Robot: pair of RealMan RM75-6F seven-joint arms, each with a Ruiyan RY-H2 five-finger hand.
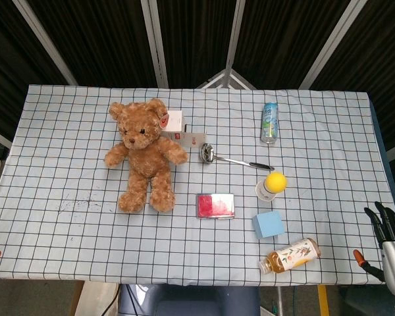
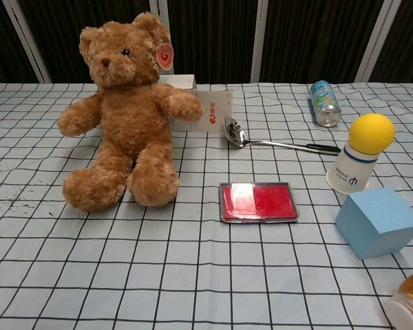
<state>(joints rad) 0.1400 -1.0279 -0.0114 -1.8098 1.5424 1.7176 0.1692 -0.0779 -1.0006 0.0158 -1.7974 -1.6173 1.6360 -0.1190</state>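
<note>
My right hand (image 1: 390, 232) shows only in the head view, off the table's right front corner, dark fingers spread and holding nothing. It is nearest the lying juice bottle (image 1: 291, 255) (image 2: 411, 302) and the blue cube (image 1: 269, 224) (image 2: 378, 221). My left hand shows only its orange thumb tip, at the head view's left edge. A brown teddy bear (image 1: 145, 153) (image 2: 124, 110) sits at the table's left centre. A red flat case (image 1: 215, 205) (image 2: 257, 201) lies in the middle.
A yellow ball (image 1: 275, 182) (image 2: 372, 133) sits on an upturned paper cup (image 2: 349, 174). A metal ladle (image 1: 227, 158) (image 2: 268, 141), a lying can (image 1: 269, 122) (image 2: 324, 102) and a white box (image 1: 176, 125) (image 2: 206, 110) lie further back on the checked cloth (image 1: 66, 197).
</note>
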